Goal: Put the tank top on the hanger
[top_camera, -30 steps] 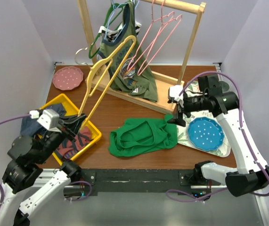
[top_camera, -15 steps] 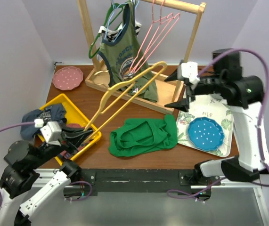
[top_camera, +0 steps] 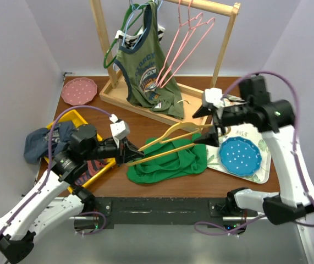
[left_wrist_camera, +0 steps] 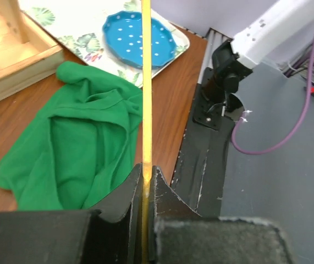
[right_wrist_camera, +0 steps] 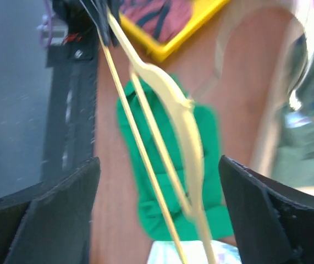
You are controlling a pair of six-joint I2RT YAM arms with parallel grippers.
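The yellow-orange hanger (top_camera: 170, 132) lies almost level over the table, pointing right. My left gripper (top_camera: 130, 153) is shut on its thin bar; in the left wrist view the bar (left_wrist_camera: 146, 82) runs straight up from the jaws (left_wrist_camera: 146, 173). Under the hanger the bright green tank top (top_camera: 167, 162) lies crumpled on the brown table (top_camera: 135, 124), and it shows to the left of the bar (left_wrist_camera: 74, 148). My right gripper (top_camera: 196, 130) is open around the hanger's far end without touching it. In the right wrist view the hanger (right_wrist_camera: 184, 126) passes between the spread fingers (right_wrist_camera: 159, 203), above the tank top (right_wrist_camera: 211, 176).
A wooden rack (top_camera: 140, 104) at the back carries an olive printed top (top_camera: 146, 71), pink hangers (top_camera: 187, 33) and a dark green hanger (top_camera: 113, 52). A yellow bin (top_camera: 104, 165) of clothes is at the left, a pink plate (top_camera: 79, 91) behind it. A leaf-print tray (top_camera: 255, 132) holds a blue plate (top_camera: 240, 155).
The left arm swung the hanger down from upright by the rack until it lies over the tank top. The right arm barely moved as the hanger's far end came to it, still open.
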